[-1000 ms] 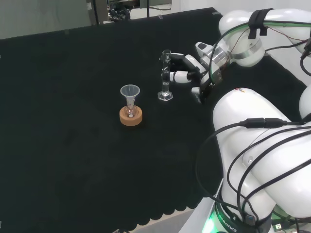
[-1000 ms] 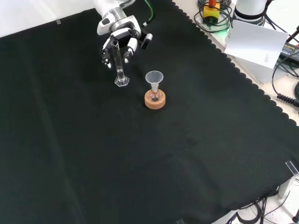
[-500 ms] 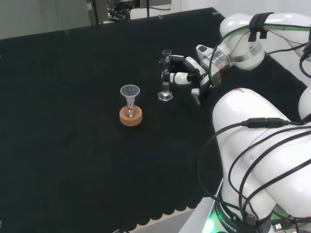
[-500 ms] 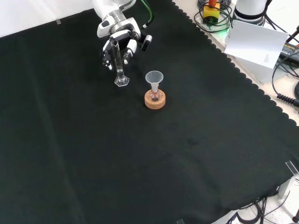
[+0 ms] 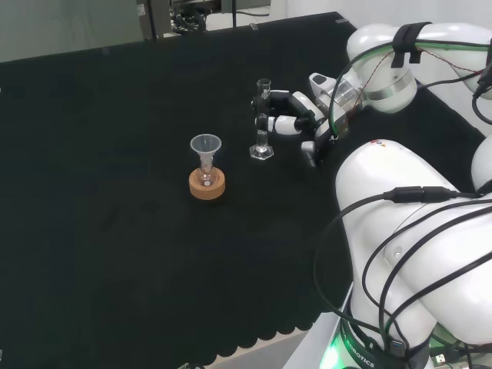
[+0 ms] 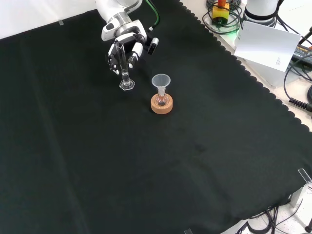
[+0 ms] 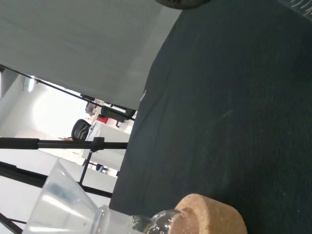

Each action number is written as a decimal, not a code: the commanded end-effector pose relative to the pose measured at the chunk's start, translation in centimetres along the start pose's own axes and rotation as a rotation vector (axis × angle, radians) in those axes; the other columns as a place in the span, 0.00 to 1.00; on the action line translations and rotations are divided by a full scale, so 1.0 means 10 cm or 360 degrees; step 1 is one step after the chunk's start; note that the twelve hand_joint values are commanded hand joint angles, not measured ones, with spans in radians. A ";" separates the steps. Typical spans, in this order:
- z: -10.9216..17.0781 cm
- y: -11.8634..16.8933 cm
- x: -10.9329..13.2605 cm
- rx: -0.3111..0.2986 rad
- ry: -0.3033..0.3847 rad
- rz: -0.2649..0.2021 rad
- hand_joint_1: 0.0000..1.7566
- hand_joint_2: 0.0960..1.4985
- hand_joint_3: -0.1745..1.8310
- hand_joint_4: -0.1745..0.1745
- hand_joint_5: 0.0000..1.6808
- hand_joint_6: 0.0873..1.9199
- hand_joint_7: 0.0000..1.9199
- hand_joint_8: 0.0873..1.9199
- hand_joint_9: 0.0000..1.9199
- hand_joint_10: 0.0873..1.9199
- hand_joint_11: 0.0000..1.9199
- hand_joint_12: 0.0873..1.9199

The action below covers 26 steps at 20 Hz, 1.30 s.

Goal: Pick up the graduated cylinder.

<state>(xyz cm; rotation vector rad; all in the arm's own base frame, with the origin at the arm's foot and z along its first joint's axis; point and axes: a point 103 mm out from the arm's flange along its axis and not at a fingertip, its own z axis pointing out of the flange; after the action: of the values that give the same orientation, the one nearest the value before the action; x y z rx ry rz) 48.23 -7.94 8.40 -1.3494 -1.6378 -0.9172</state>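
The graduated cylinder [image 5: 262, 131] is a slim clear tube on a hexagonal foot, upright on the black cloth [image 5: 115, 231]. The hand [image 5: 311, 108] is just to its right in the head view, with its fingers [image 5: 280, 123] reaching up to the tube at mid height and near the rim. The thumb [image 5: 309, 150] hangs apart, off the glass. In the front view the cylinder [image 6: 124, 70] stands in front of the hand [image 6: 124, 34], whose fingers hang behind the tube. I cannot tell whether the fingers touch the glass. The hand is partly closed.
A small flask with a clear funnel [image 5: 205, 144] sits in a cork ring [image 5: 207, 185] to the left of the cylinder in the head view, and both show close in the wrist view: funnel [image 7: 63, 204], cork ring [image 7: 209, 217]. A white box [image 6: 265, 46] and cables lie beyond the cloth's scalloped edge.
The hand has shifted slightly, its fingers reaching a little closer along the tube. The cylinder's foot stays at the same spot on the cloth.
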 end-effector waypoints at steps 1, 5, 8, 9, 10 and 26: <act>0.01 0.00 0.00 -0.0016 0.0008 0.0001 0.69 0.68 0.00 0.63 0.44 0.35 0.39 0.24 0.51 0.15 0.35 0.58; 0.00 0.00 0.01 -0.0050 -0.0018 0.0010 0.68 0.71 0.00 0.74 0.53 0.30 0.42 0.24 0.54 0.12 0.38 0.57; 0.00 0.02 0.04 -0.0065 -0.0089 0.0042 0.70 0.72 0.06 0.22 0.58 0.45 0.50 0.41 0.60 0.11 0.49 0.52; 0.01 0.03 0.05 -0.0069 -0.0097 0.0046 0.71 0.72 0.08 0.11 0.58 0.47 0.51 0.46 0.62 0.11 0.52 0.50; 0.01 0.03 0.06 -0.0079 -0.0105 0.0049 0.71 0.72 0.08 0.05 0.58 0.49 0.51 0.48 0.63 0.10 0.54 0.49; -0.32 0.07 0.50 0.0026 -0.0606 -0.0085 0.72 0.70 0.09 0.00 0.62 0.44 0.55 0.44 0.70 0.03 0.59 0.43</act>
<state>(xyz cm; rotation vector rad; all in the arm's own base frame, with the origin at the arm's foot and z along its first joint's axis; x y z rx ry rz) 48.86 -8.19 11.97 -1.5018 -1.8331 -0.8334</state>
